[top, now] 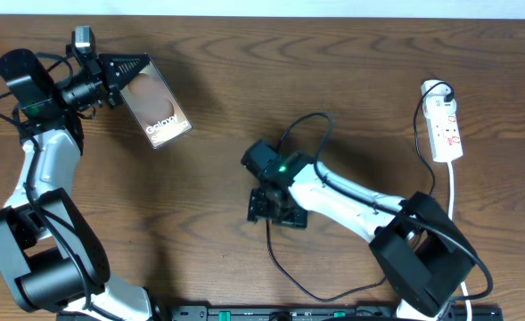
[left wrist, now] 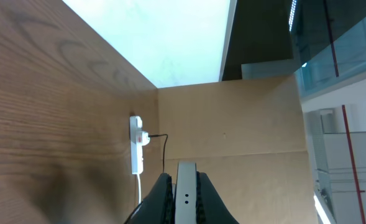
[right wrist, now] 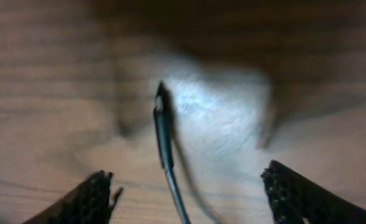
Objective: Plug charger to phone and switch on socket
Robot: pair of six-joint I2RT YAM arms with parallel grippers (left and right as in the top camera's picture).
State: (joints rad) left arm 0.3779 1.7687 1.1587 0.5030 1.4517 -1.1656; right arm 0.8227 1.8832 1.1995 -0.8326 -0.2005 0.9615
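Note:
My left gripper [top: 119, 78] is shut on the phone [top: 155, 109], a brownish glossy slab with white lettering, held tilted above the table's far left. In the left wrist view the phone's pale edge [left wrist: 186, 193] stands between the two fingers [left wrist: 184, 199]. My right gripper [top: 269, 207] is open and low over the table's middle. The charger's thin black cable [top: 291, 134] loops across the table. Its plug tip [right wrist: 161, 112] lies on the wood between the open fingers [right wrist: 189, 193], touching neither. The white socket strip [top: 446, 130] lies at the far right, with the charger's adapter [top: 438, 90] plugged in.
The socket's white cord [top: 454, 192] runs down the right side. The socket also shows far off in the left wrist view [left wrist: 137, 144]. A black rail [top: 271, 312] lines the front edge.

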